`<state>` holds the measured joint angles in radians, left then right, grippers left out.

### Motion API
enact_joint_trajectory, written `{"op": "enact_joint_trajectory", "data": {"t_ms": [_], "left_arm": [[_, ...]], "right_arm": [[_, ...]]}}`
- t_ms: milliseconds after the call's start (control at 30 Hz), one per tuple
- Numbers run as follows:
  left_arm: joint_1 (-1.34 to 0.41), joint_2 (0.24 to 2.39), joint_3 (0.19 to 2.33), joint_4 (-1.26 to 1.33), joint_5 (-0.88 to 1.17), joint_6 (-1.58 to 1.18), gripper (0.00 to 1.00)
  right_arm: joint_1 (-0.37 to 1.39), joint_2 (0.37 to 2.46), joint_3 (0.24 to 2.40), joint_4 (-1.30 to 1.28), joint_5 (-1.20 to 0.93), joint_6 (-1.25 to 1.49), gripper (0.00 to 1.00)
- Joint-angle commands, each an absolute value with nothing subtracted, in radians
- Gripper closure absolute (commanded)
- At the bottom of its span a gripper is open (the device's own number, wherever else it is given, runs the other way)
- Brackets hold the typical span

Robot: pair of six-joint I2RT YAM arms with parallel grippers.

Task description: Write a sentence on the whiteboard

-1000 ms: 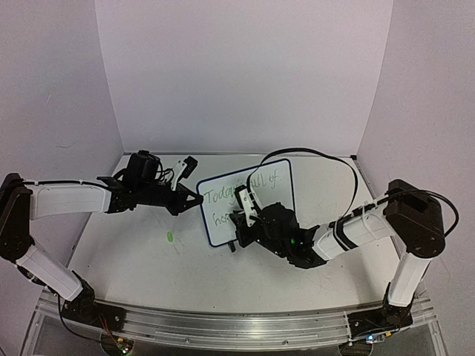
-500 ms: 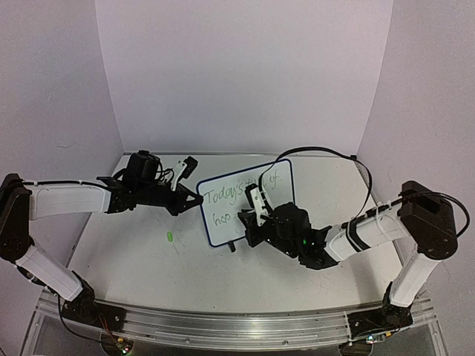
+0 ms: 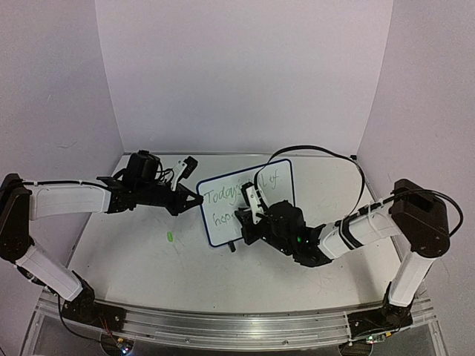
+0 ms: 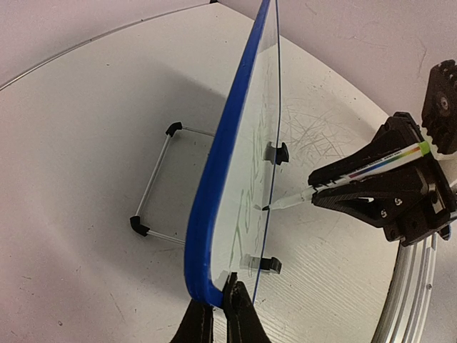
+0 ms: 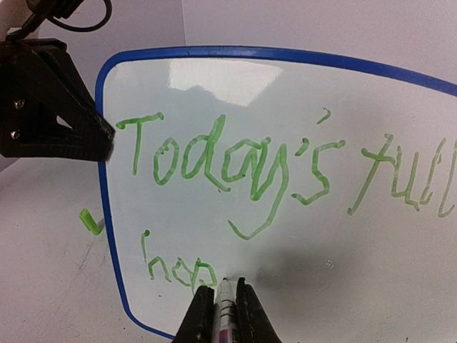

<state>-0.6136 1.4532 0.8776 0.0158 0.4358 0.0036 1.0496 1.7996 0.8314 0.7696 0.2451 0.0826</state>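
left gripper point(image 3: 197, 200), centre-left of the top view: clamped on the left edge of the whiteboard point(image 3: 223, 231), arm stretched level across the table. board stands upright mid-frame, long axis left to right, face toward the right arm. the sentence point(image 5: 221, 161) reads "today's full of" above, "hop" below. marker point(image 4: 364, 171) tip touches the board just right of "hop"; the next letter lies rightward. right gripper point(image 5: 224, 304) pinches the marker, forearm low, reaching in from the right.
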Motion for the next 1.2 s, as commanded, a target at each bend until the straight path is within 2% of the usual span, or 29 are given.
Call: {"op": "enact_joint_trajectory", "data": {"t_ms": [0,567,1167], "left_arm": [[-0.603,1.447,0.889,-0.026,0.327,0.095,1.0],[-0.603,1.445,0.89,-0.027,0.328,0.095,1.0],[-0.603,1.449,0.89,-0.026,0.33,0.095,1.0]], "right_arm": [[1.047,1.819,0.865,0.804,0.253,0.087,1.0],[1.047,1.81,0.852,0.803,0.375,0.099,1.0],[1.045,1.793,0.861,0.839,0.362,0.076,1.0]]}}
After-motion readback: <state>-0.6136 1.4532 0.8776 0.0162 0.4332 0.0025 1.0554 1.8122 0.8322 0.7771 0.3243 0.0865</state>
